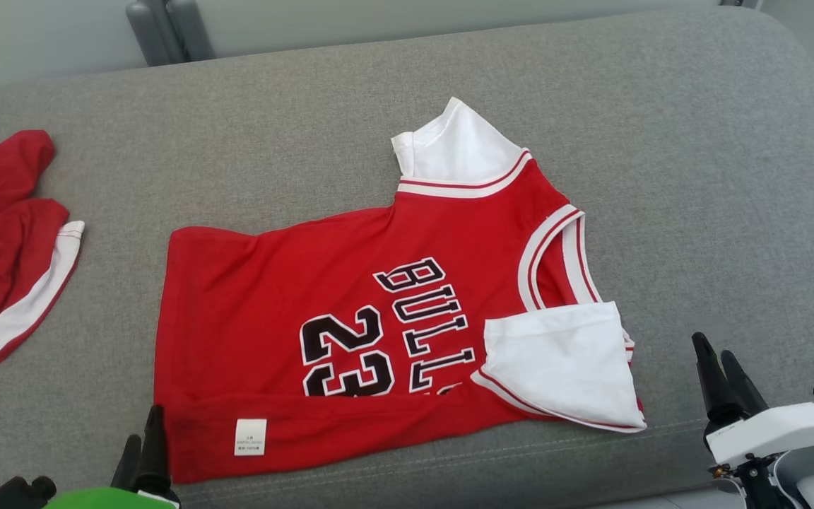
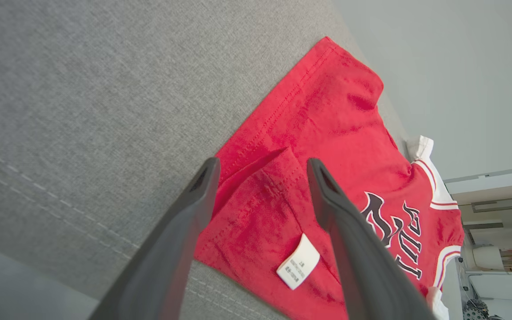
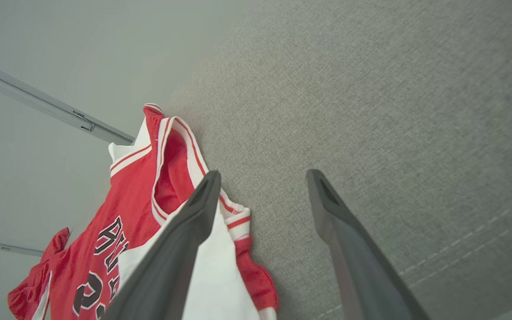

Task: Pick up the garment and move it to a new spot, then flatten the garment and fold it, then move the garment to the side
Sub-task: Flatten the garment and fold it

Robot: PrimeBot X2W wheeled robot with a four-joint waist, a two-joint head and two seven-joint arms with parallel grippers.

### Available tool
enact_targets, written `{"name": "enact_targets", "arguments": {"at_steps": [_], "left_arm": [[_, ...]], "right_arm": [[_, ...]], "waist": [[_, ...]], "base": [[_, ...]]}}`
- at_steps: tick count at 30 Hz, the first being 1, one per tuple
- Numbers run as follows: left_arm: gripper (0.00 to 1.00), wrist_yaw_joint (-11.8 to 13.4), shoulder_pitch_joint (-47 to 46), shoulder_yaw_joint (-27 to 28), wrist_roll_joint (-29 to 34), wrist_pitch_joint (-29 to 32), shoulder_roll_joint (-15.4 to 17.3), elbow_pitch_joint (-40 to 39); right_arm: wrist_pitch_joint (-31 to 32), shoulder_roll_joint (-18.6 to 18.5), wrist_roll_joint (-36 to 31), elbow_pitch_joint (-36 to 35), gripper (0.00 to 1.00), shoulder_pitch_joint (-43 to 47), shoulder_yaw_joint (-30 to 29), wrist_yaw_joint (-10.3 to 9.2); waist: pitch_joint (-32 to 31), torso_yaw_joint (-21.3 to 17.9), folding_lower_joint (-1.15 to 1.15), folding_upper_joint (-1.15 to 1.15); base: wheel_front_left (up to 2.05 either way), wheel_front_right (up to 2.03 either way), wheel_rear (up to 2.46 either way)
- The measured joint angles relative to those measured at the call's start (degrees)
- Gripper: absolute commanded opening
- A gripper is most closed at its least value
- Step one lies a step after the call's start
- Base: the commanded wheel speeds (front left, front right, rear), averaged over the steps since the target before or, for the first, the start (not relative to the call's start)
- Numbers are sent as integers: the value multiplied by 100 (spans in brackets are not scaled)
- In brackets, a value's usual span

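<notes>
Jaws on both arms stand spread wide with nothing between them. Nearest the robot, the left gripper sits at the near left corner of the jersey. Its fingers straddle the turned-over hem strip beside the white label; whether they touch the cloth I cannot tell. The right gripper is over the bare sofa, just beside the jersey's other end. It is near the white sleeve, which is tucked inward over the red. One gripper at each end of the near edge looks to me like the way to carry a long fold over evenly. The jersey lies flat in the middle of the sofa, print up, with its near edge folded toward the middle so the label shows. Farther back, the other white sleeve sticks out unfolded, so I judge the far side has yet to be folded. Well apart at the far left lies a second red garment, crumpled.
</notes>
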Motion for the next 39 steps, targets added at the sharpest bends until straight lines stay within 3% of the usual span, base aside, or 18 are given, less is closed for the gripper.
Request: {"name": "enact_targets", "arguments": {"at_steps": [8, 9, 15, 20, 29, 39], "left_arm": [[100, -18, -533, -292, 461, 240, 517, -415], [100, -56, -764, -377, 686, 350, 735, -531], [100, -105, -1662, -735, 1058, 1001, 1327, -670], [100, -259, -2510, -990, 1157, 1566, 1641, -602], [100, -342, -3361, -1193, 1393, 2308, 2048, -9], [100, -472, -4000, -1272, 1370, 2481, 1945, 442]], "right_arm": [[-4, -501, -702, -391, 100, -435, 181, -108], [129, -620, -862, -530, 100, -778, 274, -153], [815, -1037, -1403, -748, 100, -1981, 636, -253], [1525, -1193, -1692, -732, 100, -2978, 937, -352], [2525, -1042, -1886, -668, 100, -4438, 1403, -289], [2906, -733, -1937, -281, 100, -5186, 1530, -162]], "waist": [[88, 2, 0, 0], [161, 6, 0, 0], [484, 28, 0, 0], [832, 75, 0, 0], [1477, 178, 0, 0], [2058, 193, 0, 0]], "base": [[0, 0, 0], [0, 0, 0], [0, 0, 0], [0, 0, 0], [0, 0, 0], [0, 0, 0]]}}
